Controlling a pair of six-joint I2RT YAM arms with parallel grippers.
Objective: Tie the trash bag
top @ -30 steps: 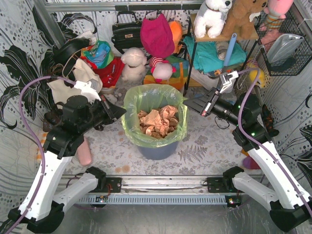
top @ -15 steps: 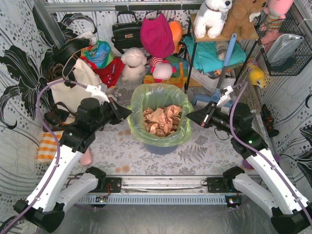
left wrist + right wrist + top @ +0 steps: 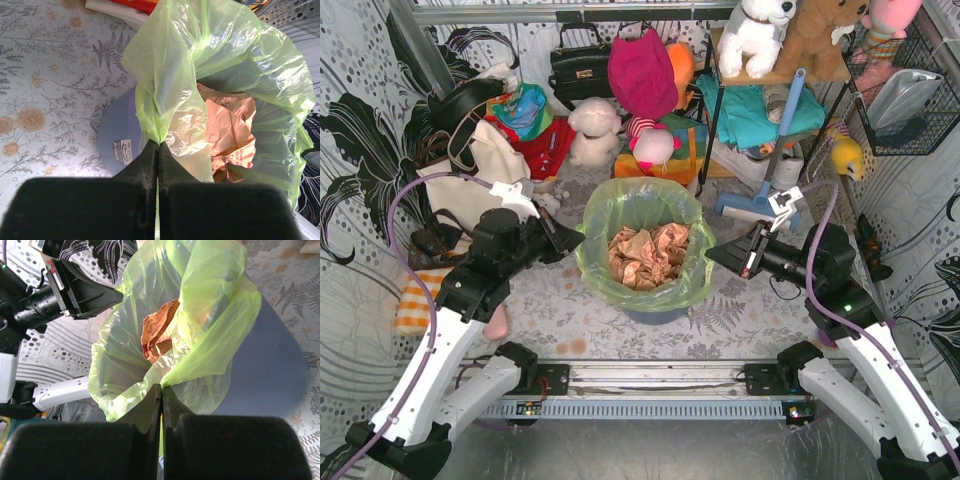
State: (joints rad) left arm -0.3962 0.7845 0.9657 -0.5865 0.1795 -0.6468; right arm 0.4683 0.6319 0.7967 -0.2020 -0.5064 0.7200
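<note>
The light-green trash bag (image 3: 642, 212) lines a blue-grey bin (image 3: 650, 312) at the table's middle, with crumpled tan paper (image 3: 645, 255) inside. My left gripper (image 3: 572, 238) is shut on the bag's left rim. My right gripper (image 3: 712, 258) is shut on the bag's right rim. In the left wrist view the gripper (image 3: 158, 146) pinches a gathered fold of the bag (image 3: 170, 70), with the bin (image 3: 117, 135) below. In the right wrist view the gripper (image 3: 161, 388) pinches the bag (image 3: 210, 315) beside the bin (image 3: 270, 360), and the left gripper shows beyond.
Plush toys, bags and clothes crowd the back wall (image 3: 620, 80). A shelf rack (image 3: 770, 90) stands back right, with a blue-handled tool (image 3: 760, 200) leaning below it. A pink bottle (image 3: 495, 322) and an orange checked cloth (image 3: 415, 300) lie by the left arm.
Both grippers still hold the bag's rim from either side. The bag's mouth has come down a little.
</note>
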